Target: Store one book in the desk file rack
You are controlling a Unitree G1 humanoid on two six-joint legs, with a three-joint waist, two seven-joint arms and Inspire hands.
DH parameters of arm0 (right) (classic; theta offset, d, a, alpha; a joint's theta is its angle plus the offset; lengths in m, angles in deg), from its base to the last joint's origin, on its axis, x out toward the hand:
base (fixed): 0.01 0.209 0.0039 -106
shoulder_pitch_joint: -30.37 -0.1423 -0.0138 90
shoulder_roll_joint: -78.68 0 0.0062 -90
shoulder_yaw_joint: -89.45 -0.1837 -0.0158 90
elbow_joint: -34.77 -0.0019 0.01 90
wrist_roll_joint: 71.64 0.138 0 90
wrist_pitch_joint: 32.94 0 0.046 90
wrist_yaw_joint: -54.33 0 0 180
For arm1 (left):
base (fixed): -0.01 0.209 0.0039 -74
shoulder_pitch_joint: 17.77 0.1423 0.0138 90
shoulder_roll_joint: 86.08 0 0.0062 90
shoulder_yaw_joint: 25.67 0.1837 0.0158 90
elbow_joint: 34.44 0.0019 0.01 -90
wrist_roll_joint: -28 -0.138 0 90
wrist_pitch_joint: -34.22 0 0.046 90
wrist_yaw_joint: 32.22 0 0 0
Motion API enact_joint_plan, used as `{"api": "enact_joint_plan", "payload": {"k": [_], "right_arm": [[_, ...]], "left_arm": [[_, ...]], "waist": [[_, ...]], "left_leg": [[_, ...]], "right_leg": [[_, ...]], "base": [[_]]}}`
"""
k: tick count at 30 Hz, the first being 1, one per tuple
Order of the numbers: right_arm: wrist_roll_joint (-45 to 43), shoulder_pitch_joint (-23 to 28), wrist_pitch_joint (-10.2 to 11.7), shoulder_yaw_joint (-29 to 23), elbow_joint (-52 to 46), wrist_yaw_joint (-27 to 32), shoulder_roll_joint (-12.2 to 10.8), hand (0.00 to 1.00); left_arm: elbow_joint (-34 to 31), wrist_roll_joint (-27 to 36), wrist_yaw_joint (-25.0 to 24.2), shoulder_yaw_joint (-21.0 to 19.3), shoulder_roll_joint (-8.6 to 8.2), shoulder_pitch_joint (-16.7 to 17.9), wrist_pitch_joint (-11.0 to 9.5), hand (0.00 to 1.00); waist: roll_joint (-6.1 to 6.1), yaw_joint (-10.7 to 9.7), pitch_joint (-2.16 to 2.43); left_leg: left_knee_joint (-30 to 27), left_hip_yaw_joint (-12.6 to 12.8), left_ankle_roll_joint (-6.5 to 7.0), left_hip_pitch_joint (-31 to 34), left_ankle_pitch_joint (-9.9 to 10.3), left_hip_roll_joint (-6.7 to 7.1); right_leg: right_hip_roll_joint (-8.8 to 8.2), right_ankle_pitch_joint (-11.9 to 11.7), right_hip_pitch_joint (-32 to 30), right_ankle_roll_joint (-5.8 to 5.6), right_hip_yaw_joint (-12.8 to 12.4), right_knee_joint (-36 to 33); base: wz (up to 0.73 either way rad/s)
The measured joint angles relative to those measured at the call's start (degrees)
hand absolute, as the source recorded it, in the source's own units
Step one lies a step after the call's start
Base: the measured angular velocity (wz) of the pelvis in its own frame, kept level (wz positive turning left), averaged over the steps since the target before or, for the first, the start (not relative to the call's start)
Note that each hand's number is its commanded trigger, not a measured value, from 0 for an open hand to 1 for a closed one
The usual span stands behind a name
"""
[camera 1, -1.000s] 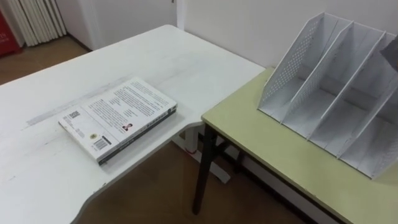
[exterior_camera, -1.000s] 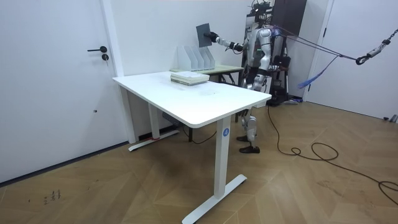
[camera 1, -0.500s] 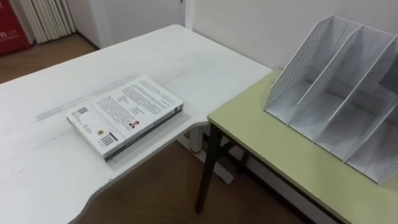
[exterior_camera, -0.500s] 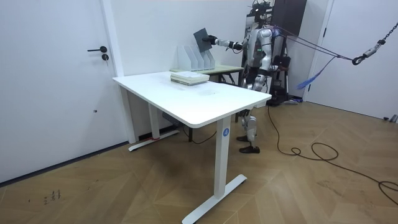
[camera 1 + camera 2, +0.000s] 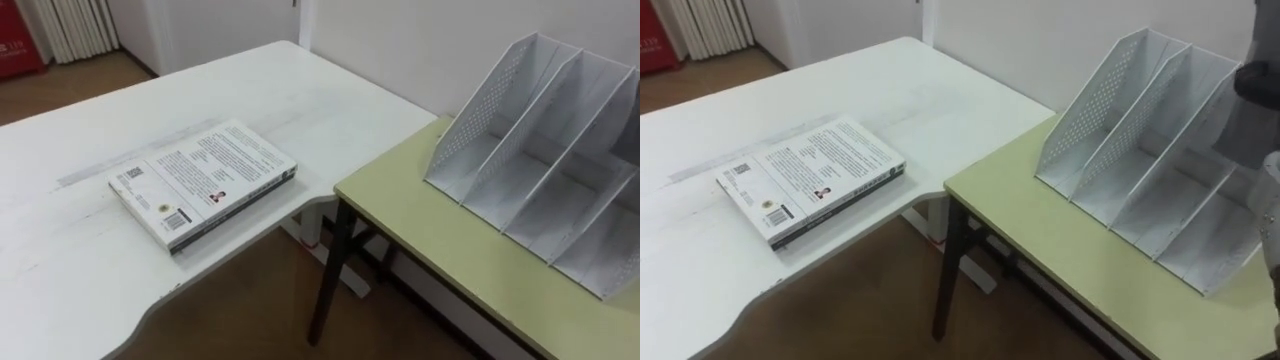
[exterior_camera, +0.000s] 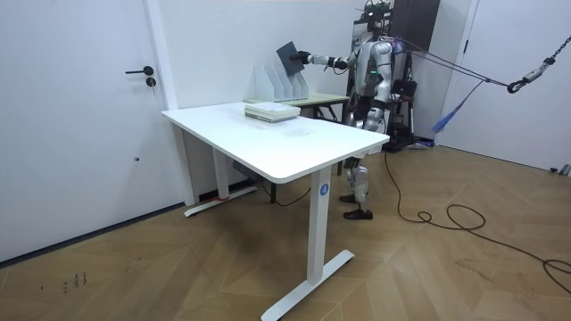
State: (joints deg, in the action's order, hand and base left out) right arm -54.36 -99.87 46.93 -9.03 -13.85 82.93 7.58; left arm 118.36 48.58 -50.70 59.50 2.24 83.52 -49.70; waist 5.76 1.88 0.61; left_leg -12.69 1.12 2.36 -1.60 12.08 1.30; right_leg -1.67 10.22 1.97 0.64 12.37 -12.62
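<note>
Standing at the green bench (image 5: 420,215), the robot faces the white file rack (image 5: 530,150). Over it hangs the dark book (image 6: 288,55), probably stiff, fairly light and slick, best pinched at its edge, where the right robot hand (image 6: 305,59) clamps it

Perforated white file rack (image 5: 490,110), glossy-covered paper book (image 5: 205,180), smooth matt desk (image 5: 300,90), wood floor (image 5: 250,300)

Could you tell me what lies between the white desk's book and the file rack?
Between book and file rack, the left eye view shows just bare white desk, a floor gap and bare green table.
</note>
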Motion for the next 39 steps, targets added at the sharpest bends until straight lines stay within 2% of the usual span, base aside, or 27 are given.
{"api": "enact_joint_plan", "payload": {"k": [6,15,24,25,30,39], "right_arm": [[-0.17,-1.75,-0.8,0.54,4.52,0.14,0.01,1.0],[0.64,-2.27,-2.0,0.49,6.19,0.15,0.0,1.0],[6.99,-2.27,-2.04,0.49,6.19,1.74,0.0,1.0],[7.33,-2.27,-2.06,0.49,6.19,2.04,0.0,0.0],[7.53,-2.27,-2.06,0.5,6.22,3.23,0.0,0.0],[7.53,-2.41,-1.79,0.5,6.23,3.77,0.0,0.0]], "left_arm": [[0.06,-0.02,0.85,-0.66,-0.01,-0.03,1.03,0.0],[0.17,-0.2,2.01,-0.74,-0.01,0.05,2.16,0.0],[-0.54,-0.19,2.82,-0.7,-0.01,0.07,2.76,0.0],[-0.67,-0.2,3.19,-0.62,-0.01,0.07,2.84,0.0],[-0.89,-0.2,3.94,-0.55,0.01,0.09,2.89,0.0],[-0.9,-0.31,4.58,-0.53,0.39,0.23,2.72,0.0]], "waist": [[-0.31,0.34,0.13],[-1.78,1.06,0.34],[-1.91,1.52,0.15],[-1.93,1.52,0.09],[-2.0,1.58,-0.3],[-1.7,1.72,-0.29]], "left_leg": [[0.02,0.04,0.0,-0.1,0.0,-0.02],[-0.01,-0.02,0.01,-0.17,-0.01,0.04],[0.53,0.02,0.05,-0.12,-0.03,0.07],[0.62,0.06,0.05,-0.16,-0.03,0.06],[0.88,0.13,0.11,-0.3,-0.08,0.08],[0.91,0.15,0.12,-0.36,-0.08,0.11]], "right_leg": [[-0.06,0.0,-0.11,0.0,0.35,0.0],[-0.12,0.0,0.0,0.0,0.48,0.02],[-0.13,0.0,0.12,-0.01,0.43,0.03],[-0.12,0.01,0.11,-0.01,0.41,0.03],[-0.13,0.02,0.02,-0.04,0.39,0.05],[-0.18,0.05,0.06,-0.1,0.4,0.07]], "base": [[0.0],[0.0],[0.0],[0.0],[0.0],[0.0]]}}
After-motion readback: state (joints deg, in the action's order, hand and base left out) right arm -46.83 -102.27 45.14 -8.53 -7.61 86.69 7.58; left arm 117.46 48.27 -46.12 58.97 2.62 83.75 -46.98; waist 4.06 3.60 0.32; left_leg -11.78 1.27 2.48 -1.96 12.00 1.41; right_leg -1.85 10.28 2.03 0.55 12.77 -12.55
